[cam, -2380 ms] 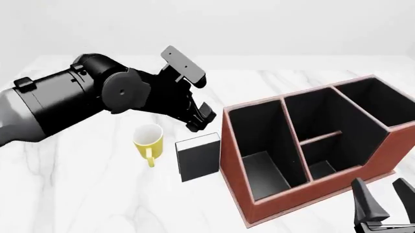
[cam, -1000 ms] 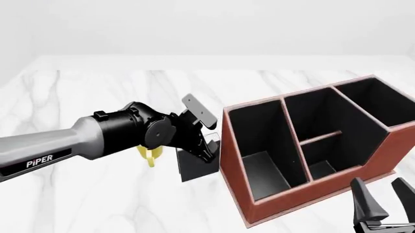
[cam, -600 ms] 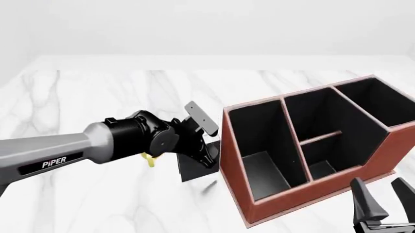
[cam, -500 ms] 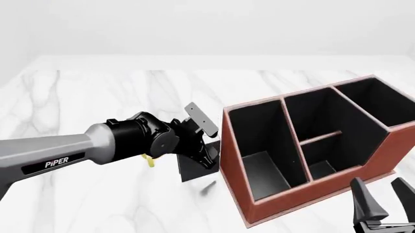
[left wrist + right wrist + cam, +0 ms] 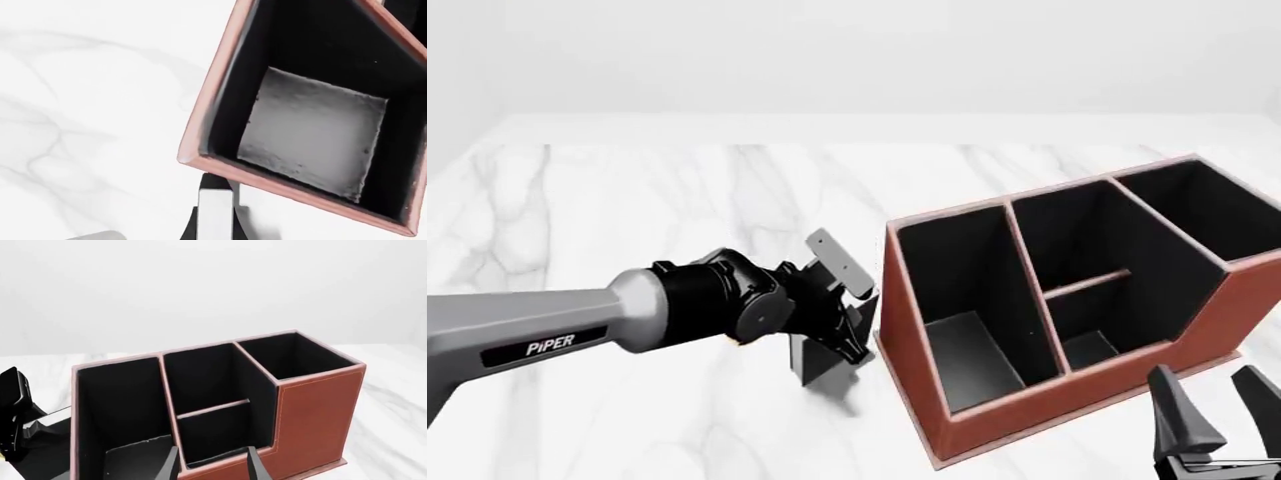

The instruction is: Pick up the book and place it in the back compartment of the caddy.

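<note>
Book (image 5: 817,360) upright on table (image 5: 627,200), just beside caddy (image 5: 1014,400) on its left-hand outer wall, black cover facing camera, long axis vertical. Left gripper (image 5: 851,338) right on top of book, fingers down over upper edge; looks clamped on it, but actual pad contact masked by wrist bulk, so grip state not readable. Left wrist view only gives white page-edge strip of book (image 5: 215,215) between dark finger bases, caddy corner just beyond. Back compartment (image 5: 1081,240) up and right of book, past the long narrow cell, behind low divider; move needs lift over caddy rim, then rightward and away. Left arm far nearer; right gripper (image 5: 1217,420) parked by caddy's near right corner, fingers spread, holding nothing. Mug hidden behind left arm. Book's lower edge partly shadowed, tilt hard to judge.
</note>
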You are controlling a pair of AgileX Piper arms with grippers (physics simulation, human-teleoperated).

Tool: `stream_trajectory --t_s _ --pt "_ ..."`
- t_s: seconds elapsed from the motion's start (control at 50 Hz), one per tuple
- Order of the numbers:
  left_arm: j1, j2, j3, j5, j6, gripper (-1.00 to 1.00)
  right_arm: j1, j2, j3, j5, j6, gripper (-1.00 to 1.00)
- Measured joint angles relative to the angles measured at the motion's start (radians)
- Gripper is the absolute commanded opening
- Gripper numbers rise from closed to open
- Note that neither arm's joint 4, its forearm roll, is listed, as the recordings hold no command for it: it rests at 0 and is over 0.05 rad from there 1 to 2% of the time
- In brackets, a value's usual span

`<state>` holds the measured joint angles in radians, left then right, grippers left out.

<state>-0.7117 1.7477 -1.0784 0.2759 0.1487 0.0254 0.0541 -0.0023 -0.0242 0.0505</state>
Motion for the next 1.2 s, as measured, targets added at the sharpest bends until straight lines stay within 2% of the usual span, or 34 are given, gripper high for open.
stream_trajectory --t_s 0.3,0.48,0.66,0.92,1.04,1.2 --pt "-0.057 -0.091 0.056 0.068 -0.061 -1.00 0.001 -0.011 -0.001 0.010 -0.002 1.00" --pt "-0.076 -0.179 -0.021 0.216 -0.054 -1.00 0.002 -0.019 0.000 0.016 -0.003 1.00" --pt "-0.056 -0.226 -0.205 0.397 0.010 -1.00 0.002 -0.022 -0.001 0.019 -0.004 1.00" --pt "-0.019 -0.201 -0.546 0.615 0.103 -1.00 0.004 -0.023 -0.001 0.020 -0.004 1.00" --pt "-0.041 -0.165 -0.709 0.679 0.126 -1.00 0.004 -0.023 -0.001 0.019 -0.005 1.00" --pt "-0.104 -0.104 -0.880 0.725 0.147 -1.00 0.004 -0.020 0.000 0.016 -0.005 1.00"
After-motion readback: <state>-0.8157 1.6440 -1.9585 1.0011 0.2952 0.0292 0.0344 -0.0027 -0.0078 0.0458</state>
